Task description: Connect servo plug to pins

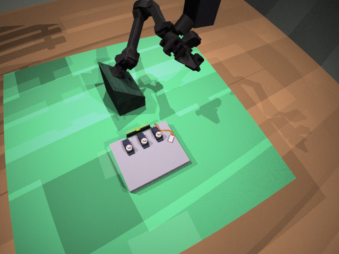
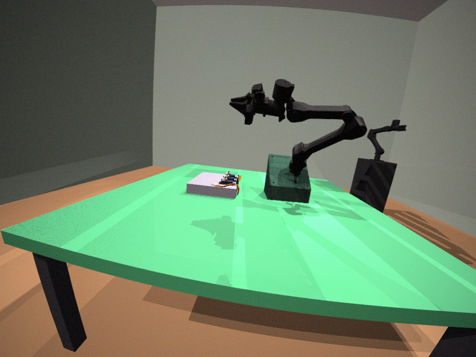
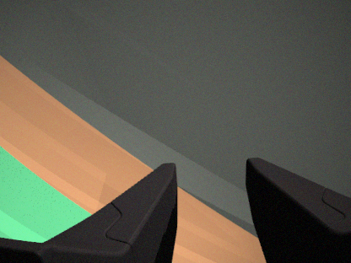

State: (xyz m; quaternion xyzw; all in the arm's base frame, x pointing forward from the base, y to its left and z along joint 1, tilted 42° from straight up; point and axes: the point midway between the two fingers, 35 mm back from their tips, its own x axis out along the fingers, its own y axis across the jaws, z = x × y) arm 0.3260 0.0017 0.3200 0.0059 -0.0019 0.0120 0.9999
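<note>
The white plug (image 1: 171, 138) (image 2: 214, 185) lies on top of the pale holder (image 1: 153, 166) (image 2: 211, 190), near one corner. Its orange lead (image 1: 165, 130) (image 2: 229, 186) curves back to the nearest of three dark servos. The row of thin pins (image 1: 143, 125) sticks out from a black strip along the holder edge facing the arm's base. A small yellow mark (image 1: 137, 130) shows midway along it; the dot is too small to tell. My gripper (image 1: 200, 64) (image 2: 230, 102) (image 3: 211, 174) is partly open and empty, high above the table and well away from the plug.
The arm stands on a dark green wedge block (image 1: 130, 94) (image 2: 288, 186) near the pin side of the holder. The green table (image 1: 219, 153) (image 2: 173, 249) carries both. A second arm stands on a dark pedestal (image 1: 203, 13) (image 2: 372, 180) beyond the table.
</note>
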